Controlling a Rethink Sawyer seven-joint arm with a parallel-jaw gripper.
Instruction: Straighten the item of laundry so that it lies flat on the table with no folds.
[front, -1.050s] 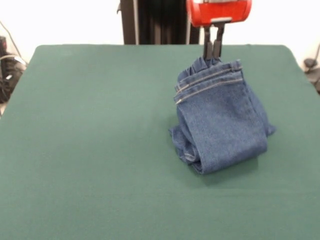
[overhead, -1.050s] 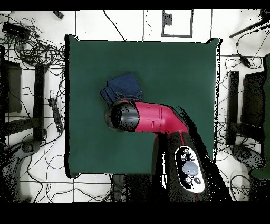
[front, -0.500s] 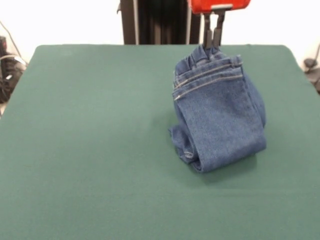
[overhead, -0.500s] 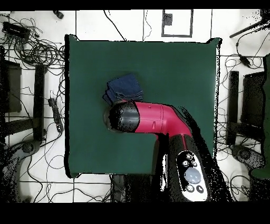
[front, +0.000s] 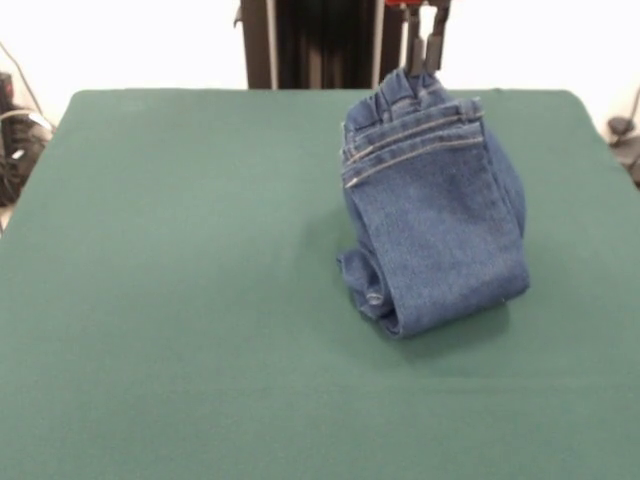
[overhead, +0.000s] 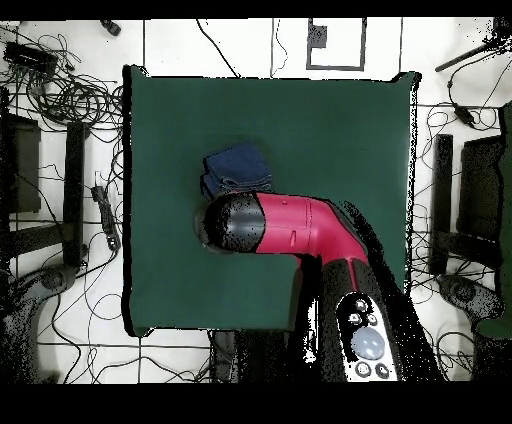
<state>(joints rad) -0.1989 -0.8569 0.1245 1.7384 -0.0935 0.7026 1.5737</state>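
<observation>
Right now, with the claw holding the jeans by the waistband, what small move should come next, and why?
Probably lift a little higher: the claw grips the jeans at the waistband, but their lower part lies doubled on the table, so more height should bring more of them off the table.

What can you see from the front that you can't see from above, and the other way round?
Only the front view shows the gripper pinching the waistband of the jeans, lifting that end while the folded lower end sits on the table. Only the overhead view shows the red arm covering part of the jeans, plus most of the cables on the floor around the table. Both show the blue jeans still bunched on the green table.
</observation>
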